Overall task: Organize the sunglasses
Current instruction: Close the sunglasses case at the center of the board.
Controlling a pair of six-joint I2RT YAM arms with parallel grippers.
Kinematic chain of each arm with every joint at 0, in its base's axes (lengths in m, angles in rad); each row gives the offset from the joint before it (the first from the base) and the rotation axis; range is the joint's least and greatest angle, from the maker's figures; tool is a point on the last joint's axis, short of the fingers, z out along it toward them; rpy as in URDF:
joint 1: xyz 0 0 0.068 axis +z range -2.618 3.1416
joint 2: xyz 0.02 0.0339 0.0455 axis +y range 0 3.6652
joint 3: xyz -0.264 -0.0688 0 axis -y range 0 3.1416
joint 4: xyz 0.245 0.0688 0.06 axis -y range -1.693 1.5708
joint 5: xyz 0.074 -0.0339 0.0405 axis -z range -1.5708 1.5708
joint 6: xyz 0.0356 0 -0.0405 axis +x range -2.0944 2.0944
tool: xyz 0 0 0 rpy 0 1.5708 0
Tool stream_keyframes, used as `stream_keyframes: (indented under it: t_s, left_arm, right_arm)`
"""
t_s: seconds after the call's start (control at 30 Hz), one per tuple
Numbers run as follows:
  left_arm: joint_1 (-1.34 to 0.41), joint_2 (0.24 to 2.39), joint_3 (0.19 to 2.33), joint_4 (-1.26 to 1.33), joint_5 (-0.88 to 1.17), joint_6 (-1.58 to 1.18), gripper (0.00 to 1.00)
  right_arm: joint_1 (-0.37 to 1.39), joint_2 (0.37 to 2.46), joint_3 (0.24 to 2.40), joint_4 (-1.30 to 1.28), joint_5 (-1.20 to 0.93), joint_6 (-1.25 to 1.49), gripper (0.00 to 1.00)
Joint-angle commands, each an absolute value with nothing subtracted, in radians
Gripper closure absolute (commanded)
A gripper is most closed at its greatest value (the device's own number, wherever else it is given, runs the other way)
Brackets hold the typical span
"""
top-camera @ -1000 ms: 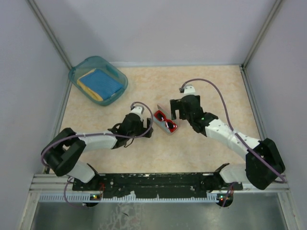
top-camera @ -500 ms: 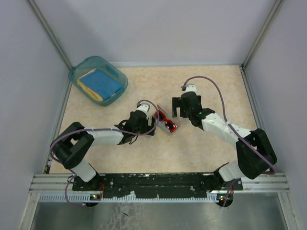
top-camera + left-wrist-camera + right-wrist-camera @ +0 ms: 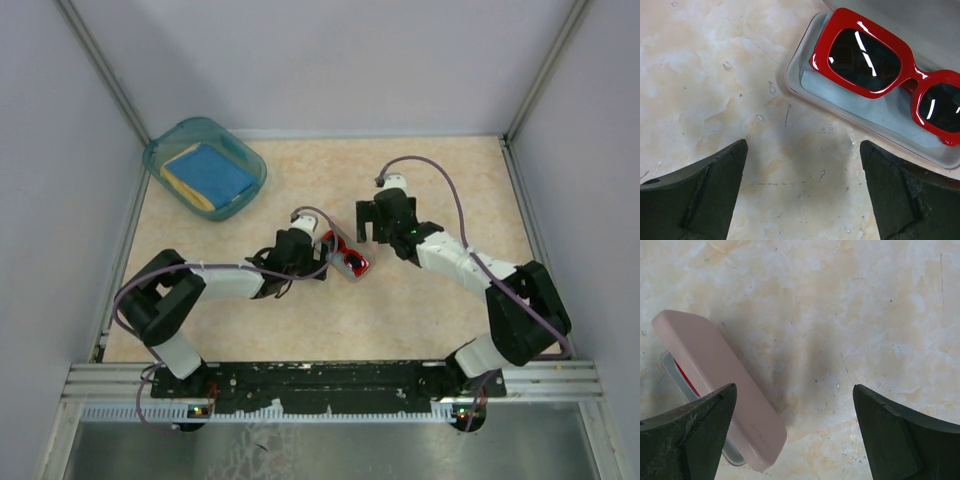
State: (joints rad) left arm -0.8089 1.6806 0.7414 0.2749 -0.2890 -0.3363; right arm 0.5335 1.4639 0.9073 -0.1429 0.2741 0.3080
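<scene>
Closing in on the middle of the desk, the left gripper [image 3: 803, 145] has slid forward over the last second, its arm stretching out from the near left, and now sits just beside the open pink case [image 3: 722, 390]. The right gripper [image 3: 795, 390] has eased a little toward the far edge and leftward, and now hangs behind the raised lid. Both sets of fingers stand apart with nothing between them: only bare marbled desk shows in the left gap, and part of the pink lid shows beyond the right one. The sunglasses [image 3: 910, 79] have not shifted at all. They lie lenses up in the tray of the case, on a pale blue cloth [image 3: 875, 111], red frame glossy under the lights, and no finger touches them. From the right wrist the lid shows as a tilted pink slab, a sliver of red peeking out beneath it. So the stowing looks done, and this double approach reads as the set-up for shutting the case: left side steadying the tray's rim, right side placed to tip the lid down. The risk I would watch is the light case skidding across the smooth desk if only one side pushes.
</scene>
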Motion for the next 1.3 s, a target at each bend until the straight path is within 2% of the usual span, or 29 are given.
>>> stream_keyframes:
  t_s: [0.0,0.6,1.27]
  left_arm:
    - [-0.819,1.712,0.756,0.27,-0.29,-0.346,0.0]
    - [-0.856,1.763,0.773,0.259,-0.393,-0.321,0.0]
    - [-0.864,1.798,0.783,0.277,-0.396,-0.33,0.0]
  right_arm:
    - [0.529,1.47,0.962,-0.106,0.272,0.308,0.01]
    - [0.549,1.483,0.96,-0.097,0.285,0.299,0.01]
    - [0.62,1.509,0.961,-0.091,0.318,0.304,0.01]
